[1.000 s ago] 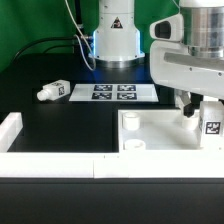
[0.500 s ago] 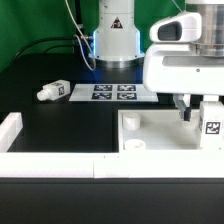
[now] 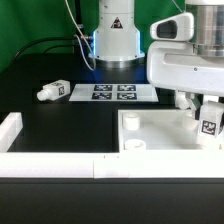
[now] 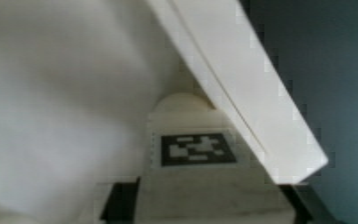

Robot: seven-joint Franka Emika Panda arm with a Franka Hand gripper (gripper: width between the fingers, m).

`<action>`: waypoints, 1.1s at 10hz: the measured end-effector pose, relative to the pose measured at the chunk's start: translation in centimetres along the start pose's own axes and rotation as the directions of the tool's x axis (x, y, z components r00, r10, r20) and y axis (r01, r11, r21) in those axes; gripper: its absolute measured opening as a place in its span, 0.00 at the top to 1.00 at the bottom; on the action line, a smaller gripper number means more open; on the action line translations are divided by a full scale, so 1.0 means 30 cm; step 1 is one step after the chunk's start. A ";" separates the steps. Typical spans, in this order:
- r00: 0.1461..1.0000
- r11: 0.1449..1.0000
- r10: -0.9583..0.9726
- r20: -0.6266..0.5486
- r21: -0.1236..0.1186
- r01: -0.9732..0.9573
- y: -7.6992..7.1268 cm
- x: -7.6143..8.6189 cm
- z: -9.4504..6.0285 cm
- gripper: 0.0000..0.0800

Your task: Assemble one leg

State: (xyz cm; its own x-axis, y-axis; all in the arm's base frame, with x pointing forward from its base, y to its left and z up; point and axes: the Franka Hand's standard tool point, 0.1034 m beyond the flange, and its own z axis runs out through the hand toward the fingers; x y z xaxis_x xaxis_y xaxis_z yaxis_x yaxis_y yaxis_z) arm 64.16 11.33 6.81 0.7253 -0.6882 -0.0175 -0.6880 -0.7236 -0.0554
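In the exterior view, nearest the camera, a white rail (image 3: 60, 165) runs across the front of the black bench (image 3: 60, 125), with a raised white block at its end on the exterior view's left. Behind it, on the exterior view's right, lies the large white square panel (image 3: 160, 135), tray-like, with a raised rim and round bosses at its corners. Above the panel's far right part, the gripper (image 3: 197, 108) hangs under the arm's bulky white wrist housing, and the leg (image 3: 211, 122) stands in it: a stubby white peg with a black-and-white square tag facing the camera, its long axis roughly upright, tilted slightly, its lower end down at the panel. In the wrist view the leg (image 4: 197, 140) sits between the two dark fingers (image 4: 126, 198), which are clamped on its sides, the tag turned to the lens and the rounded tip pointing away from the gripper toward the panel's (image 4: 60, 90) white surface, close beside its raised rim. Farther back on the bench, on the exterior view's left, a second leg (image 3: 53, 92) lies on its side, long axis roughly level. Just to the right of it the marker board (image 3: 113, 92) lies flat, and behind that stands the arm's white base (image 3: 113, 35).
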 end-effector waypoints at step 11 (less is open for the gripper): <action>0.535 0.535 0.845 0.004 -0.006 -0.845 -0.013 0.004 0.003 0.36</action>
State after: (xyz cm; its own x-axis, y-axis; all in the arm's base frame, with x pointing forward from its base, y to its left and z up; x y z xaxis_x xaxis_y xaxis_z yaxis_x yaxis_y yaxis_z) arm 64.52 11.53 6.74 -0.1927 -0.9794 -0.0597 -0.9810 0.1936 -0.0091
